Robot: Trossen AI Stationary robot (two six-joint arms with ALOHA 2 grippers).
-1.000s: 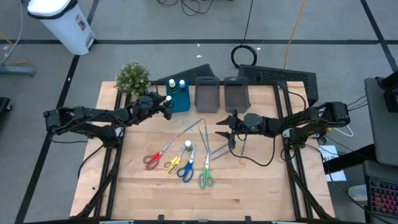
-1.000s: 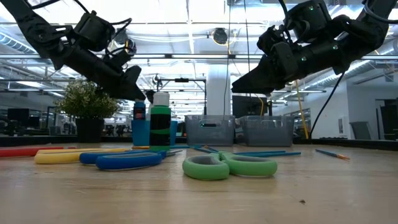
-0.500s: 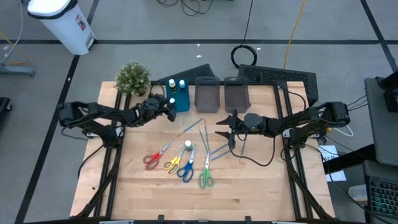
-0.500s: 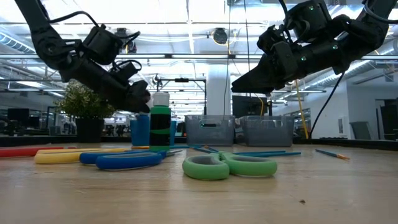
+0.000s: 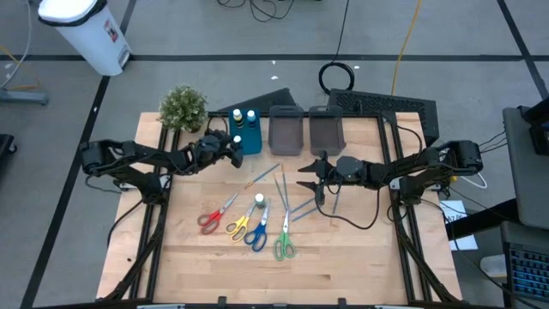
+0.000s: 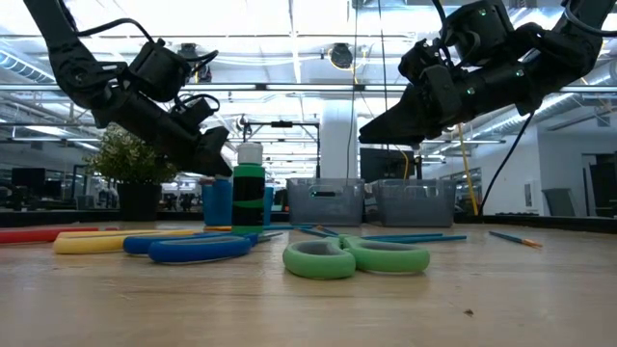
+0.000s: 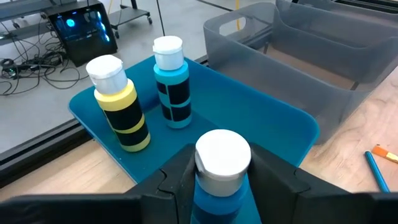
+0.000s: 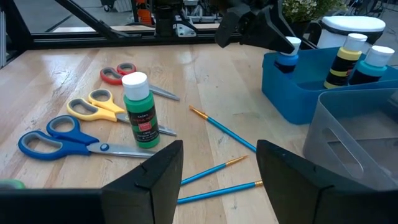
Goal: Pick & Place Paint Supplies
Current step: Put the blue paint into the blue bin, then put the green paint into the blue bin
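My left gripper (image 5: 230, 146) is shut on a blue paint bottle with a white cap (image 7: 222, 153) at the left end of the blue bin (image 5: 249, 137). A yellow bottle (image 7: 121, 109) and a teal bottle (image 7: 171, 84) stand in that bin. My right gripper (image 5: 310, 178) is open and empty, hovering above the thin blue brushes (image 5: 296, 206). A green bottle (image 5: 259, 202) stands on its base on the table, also in the low view (image 6: 248, 188). Red (image 5: 213, 216), yellow (image 5: 238, 226), blue (image 5: 256, 233) and green (image 5: 283, 245) scissors lie flat. My left gripper pinches the blue bottle's body just under the white cap (image 7: 219, 186) between its two fingers (image 7: 177, 180). The fingers slant down from the table's left. The bottle stands upright with its lower part inside the blue bin (image 8: 286, 62). Whether its base rests on the bin floor is hidden.
Two grey bins (image 5: 286, 130) (image 5: 326, 129) stand right of the blue bin at the far edge. A potted plant (image 5: 183, 107) stands at the far left corner. Bare wood lies along the near edge (image 5: 343, 266).
My left gripper has gone down with the blue bottle toward the blue bin, and its arm has drawn in toward the table. It has kept its hold.
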